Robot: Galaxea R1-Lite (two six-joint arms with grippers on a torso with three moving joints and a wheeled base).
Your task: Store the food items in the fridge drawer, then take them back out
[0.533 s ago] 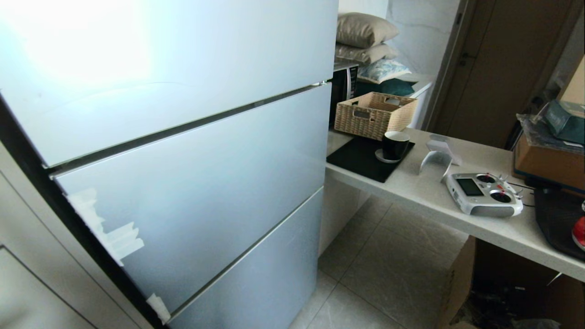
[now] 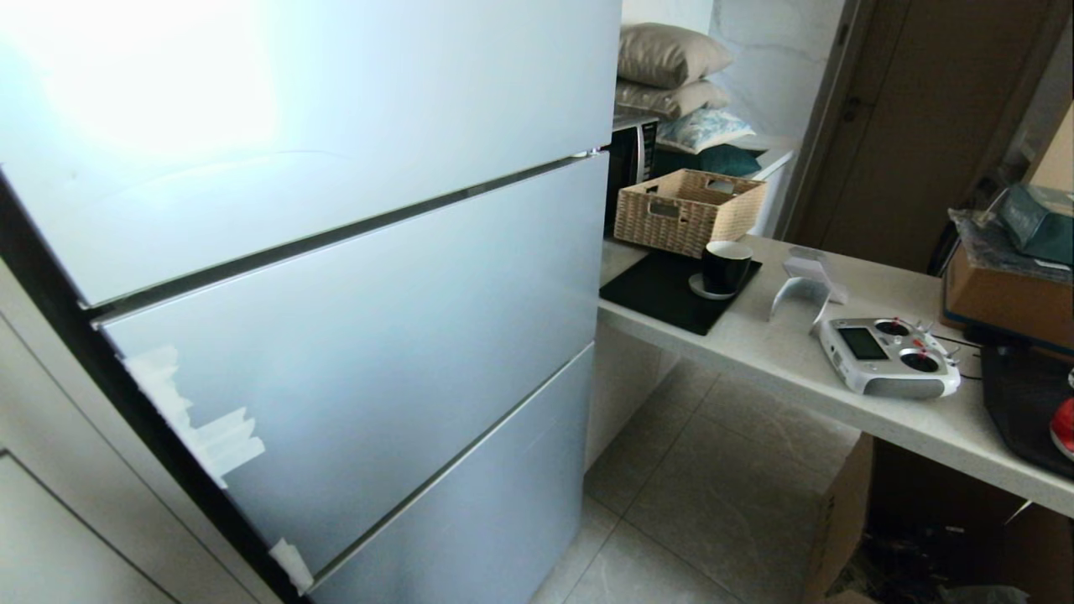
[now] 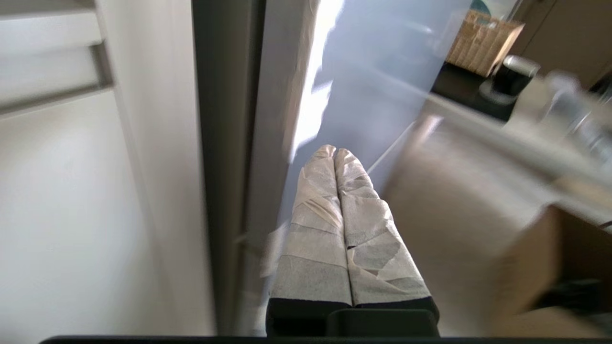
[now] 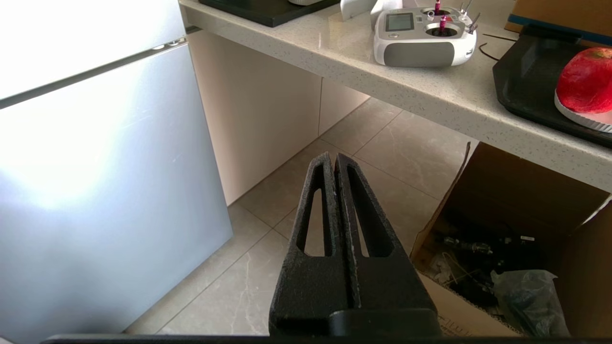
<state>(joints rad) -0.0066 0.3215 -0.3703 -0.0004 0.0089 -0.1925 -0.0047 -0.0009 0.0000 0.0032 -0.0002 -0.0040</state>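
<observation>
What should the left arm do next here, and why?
Probably bring the left gripper to the edge of the fridge door to pull it open: every door is closed, both grippers' jaws are shut and empty, and the red fruit waits on the counter.

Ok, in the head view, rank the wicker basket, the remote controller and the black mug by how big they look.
1. wicker basket
2. remote controller, closer to the camera, so the gap in real size may be bigger
3. black mug
</observation>
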